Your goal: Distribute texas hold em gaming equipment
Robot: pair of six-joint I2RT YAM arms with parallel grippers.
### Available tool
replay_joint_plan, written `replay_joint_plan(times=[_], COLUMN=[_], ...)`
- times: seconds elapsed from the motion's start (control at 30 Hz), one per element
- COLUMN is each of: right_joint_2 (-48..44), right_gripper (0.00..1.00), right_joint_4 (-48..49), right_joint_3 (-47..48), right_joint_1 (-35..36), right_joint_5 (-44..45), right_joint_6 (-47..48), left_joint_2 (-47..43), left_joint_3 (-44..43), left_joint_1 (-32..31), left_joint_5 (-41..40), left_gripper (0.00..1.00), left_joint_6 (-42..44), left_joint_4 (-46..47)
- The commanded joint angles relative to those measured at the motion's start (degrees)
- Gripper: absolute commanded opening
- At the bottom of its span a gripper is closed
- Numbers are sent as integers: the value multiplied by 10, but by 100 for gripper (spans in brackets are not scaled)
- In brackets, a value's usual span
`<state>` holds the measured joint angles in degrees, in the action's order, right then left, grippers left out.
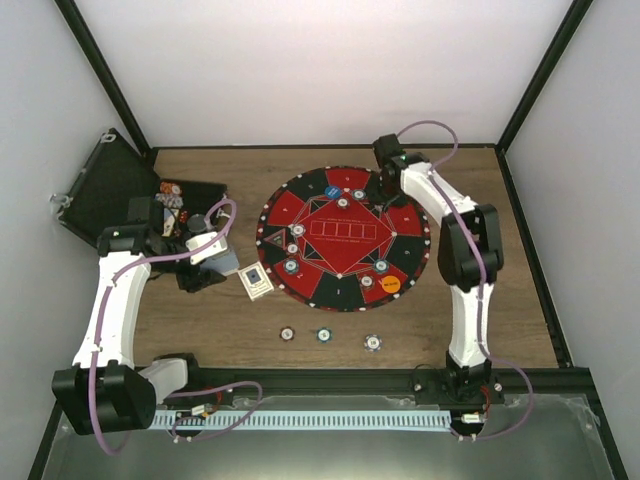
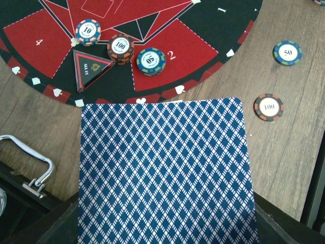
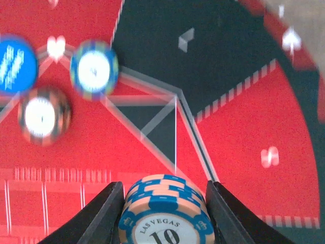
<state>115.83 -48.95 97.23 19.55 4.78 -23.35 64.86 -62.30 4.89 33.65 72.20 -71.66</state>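
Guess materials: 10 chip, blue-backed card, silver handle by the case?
10 chip: probably moulded plastic or clay composite, matte, striped edge, printed centre label. Card: coated paper or plastic; smooth, crisp printed diamonds. Silver handle: metal, judging by mirror-bright highlights.

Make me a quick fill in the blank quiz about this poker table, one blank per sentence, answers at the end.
1. The Las Vegas chip between the right fingers is marked ___.
2. The playing card in the left fingers shows its blue diamond-patterned ___.
3. The black triangular marker on the round mat reads ___.
4. The brown chip lying on the wooden table is marked ___.
Answers: 10; back; ALL IN; 100.
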Motion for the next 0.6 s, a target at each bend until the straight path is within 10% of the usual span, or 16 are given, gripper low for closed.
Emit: replay_joint_plan(times=[0.0,0.2,0.57], right_joint_2=[112,243,292], right_gripper=[17,17,18], right_joint_4=[-23,-63,-37], right_joint_3=[171,326,302], right_joint_1=[-27,-40,-43], right_joint_5=[-16,-27,-43], right_joint_6=[29,33,34], left_joint_2=[4,9,24], left_joint_3=[-5,-9,-16], left_joint_1=[3,3,3], left_joint_5=[29,24,24], left_gripper=[11,11,11], left_joint_6=[6,5,3], left_joint_4=[8,7,10])
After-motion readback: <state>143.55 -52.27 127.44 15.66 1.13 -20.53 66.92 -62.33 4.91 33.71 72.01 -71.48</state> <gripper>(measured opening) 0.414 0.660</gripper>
